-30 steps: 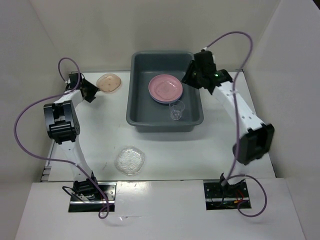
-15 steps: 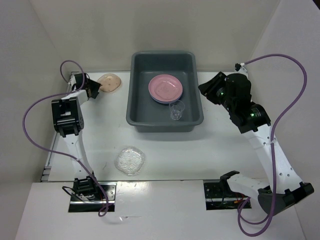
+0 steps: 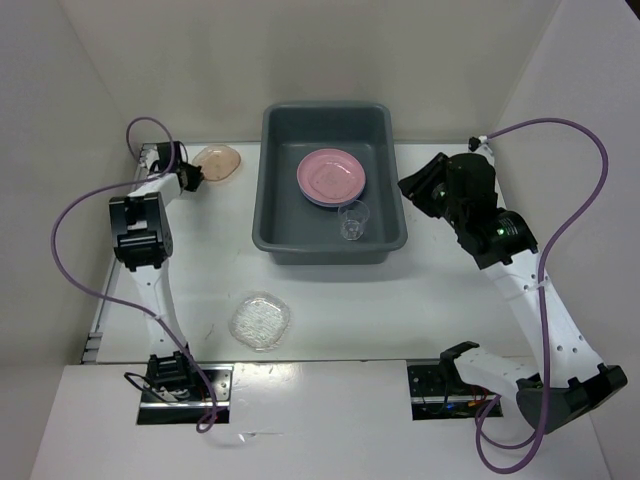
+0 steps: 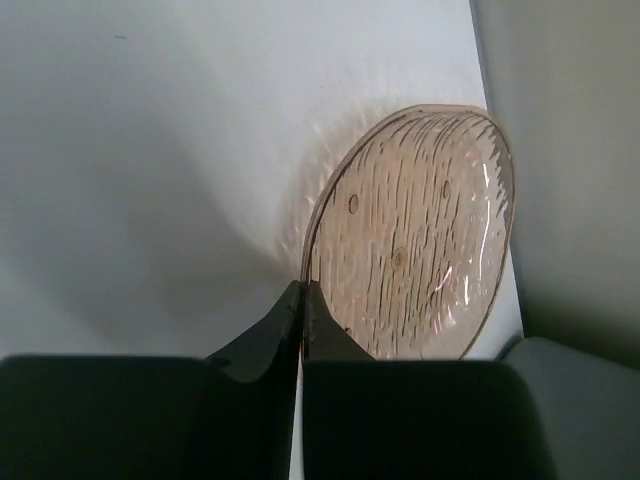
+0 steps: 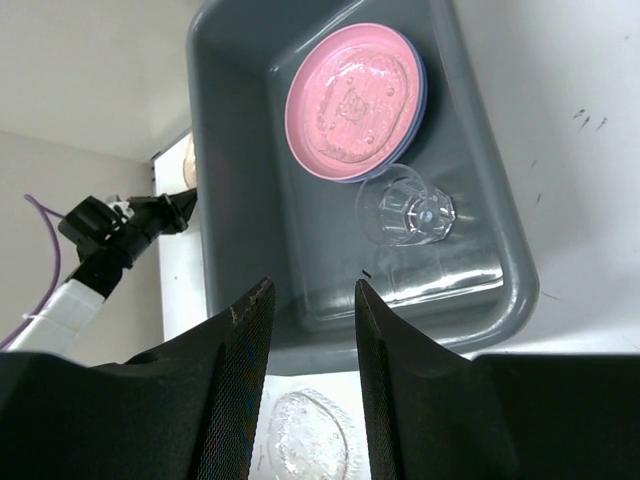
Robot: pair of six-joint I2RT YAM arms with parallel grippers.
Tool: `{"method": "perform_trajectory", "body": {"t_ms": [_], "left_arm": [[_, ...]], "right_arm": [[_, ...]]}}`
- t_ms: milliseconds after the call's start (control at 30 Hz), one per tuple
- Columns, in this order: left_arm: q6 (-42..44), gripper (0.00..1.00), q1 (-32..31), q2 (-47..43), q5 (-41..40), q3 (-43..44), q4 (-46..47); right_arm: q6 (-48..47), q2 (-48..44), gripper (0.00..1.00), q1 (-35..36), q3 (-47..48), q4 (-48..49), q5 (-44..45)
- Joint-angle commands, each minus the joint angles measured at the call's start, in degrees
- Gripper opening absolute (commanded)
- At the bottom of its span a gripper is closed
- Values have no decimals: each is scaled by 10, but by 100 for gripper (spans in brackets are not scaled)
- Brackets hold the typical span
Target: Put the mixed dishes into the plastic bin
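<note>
So the right arm has pulled out of the plastic bin [image 3: 330, 250] in the last second. It was up over the rim by the pink plate [image 3: 330, 175], now the right gripper [image 3: 412, 187] sits off at the bin's 3 o'clock, fingers spread with nothing between them. I read that as a drop-off finished: pink plate stacked on a lilac one, and the clear cup [image 3: 352, 220] at the plate's 5 o'clock, all inside.

Meanwhile the left arm has crept in on the peach dish [image 3: 219, 163], which is on the surface at the bin's 10 o'clock, close to the wall but outside. In the wrist view the left gripper [image 4: 302, 295] is squeezed narrow, and the rim of the dish looks pinched between its fingers. So that's probably the next one going in.

The dish itself is see-through peach, roundish, shallow, with streaky ridges and a few little dots. Thin rim, so it could slip.

The clear textured dish [image 3: 260, 320] waits at the bin's 7 o'clock.
</note>
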Motion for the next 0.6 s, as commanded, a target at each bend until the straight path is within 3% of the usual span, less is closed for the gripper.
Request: {"method": "perform_trajectory", "body": {"t_ms": [0, 67, 200, 267, 433, 567], "left_arm": [[23, 0, 9, -105, -70, -1, -53], [37, 0, 16, -146, -75, -8, -53], [64, 0, 16, -199, 56, 64, -62], [85, 0, -8, -217, 70, 99, -91], [104, 0, -114, -217, 109, 160, -122], [124, 0, -215, -163, 103, 192, -163]], "right_arm": [[-5, -6, 43, -2, 7, 38, -8], [-5, -6, 43, -2, 7, 45, -16], [-16, -21, 43, -2, -22, 67, -22], [-16, -29, 43, -2, -34, 73, -33], [-27, -49, 43, -2, -34, 73, -33], [-33, -60, 43, -2, -34, 68, -33]]}}
